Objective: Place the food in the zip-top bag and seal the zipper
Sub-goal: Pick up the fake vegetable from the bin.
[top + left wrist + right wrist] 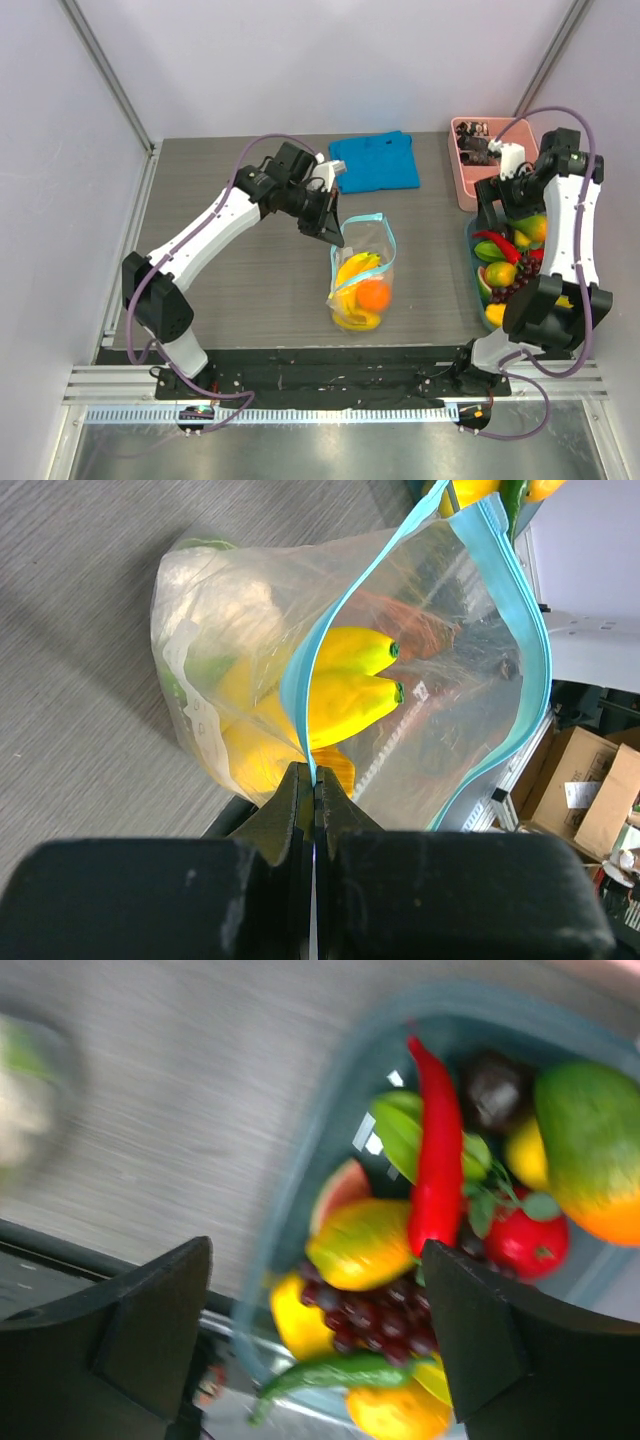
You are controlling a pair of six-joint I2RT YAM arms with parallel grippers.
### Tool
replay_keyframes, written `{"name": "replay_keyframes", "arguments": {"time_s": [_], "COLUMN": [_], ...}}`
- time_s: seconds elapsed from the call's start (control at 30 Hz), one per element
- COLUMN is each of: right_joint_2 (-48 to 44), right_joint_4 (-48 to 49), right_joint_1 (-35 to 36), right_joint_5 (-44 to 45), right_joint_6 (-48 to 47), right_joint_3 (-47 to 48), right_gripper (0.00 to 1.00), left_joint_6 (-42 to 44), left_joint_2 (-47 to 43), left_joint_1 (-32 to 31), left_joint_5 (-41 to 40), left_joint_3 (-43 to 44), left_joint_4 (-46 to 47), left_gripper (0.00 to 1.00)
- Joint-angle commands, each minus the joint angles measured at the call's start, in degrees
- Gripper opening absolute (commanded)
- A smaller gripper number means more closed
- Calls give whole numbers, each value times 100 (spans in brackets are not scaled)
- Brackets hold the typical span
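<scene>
The clear zip-top bag (362, 275) stands mid-table with its light-blue zipper (372, 220) rim open. Inside are yellow bananas (340, 685), an orange (373, 294) and white cauliflower (215, 595). My left gripper (332, 232) is shut on the zipper strip (312, 765) at the bag's left rim and holds it up. My right gripper (315, 1335) is open and empty, above a teal bin (472, 262) of more toy food: a red chili (436, 1155), dark grapes (372, 1312), a mango (365, 1243).
A blue folded cloth (375, 160) lies behind the bag. A pink tray (466, 160) with small dark bits sits at the back right, beside the teal bin. The black rail of the arm bases runs along the near edge.
</scene>
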Motion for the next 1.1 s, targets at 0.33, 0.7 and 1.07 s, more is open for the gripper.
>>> {"name": "replay_keyframes", "arguments": {"time_s": [0.33, 0.7, 1.07], "right_joint_2": [963, 1667, 1561], "right_joint_4": [1057, 1164, 1128], "right_joint_1": [-35, -17, 9], "right_joint_5": [2720, 2590, 2465], "right_joint_6": [-1417, -1426, -1461], "right_joint_3": [-573, -599, -1214], "right_gripper": [64, 62, 59], "left_joint_6": [164, 226, 226], "left_joint_2": [129, 279, 296], "left_joint_1": [38, 38, 38], "left_joint_5": [148, 138, 138], "left_joint_3": [203, 405, 440], "left_joint_4": [38, -129, -164], "left_gripper": [0, 0, 0]}}
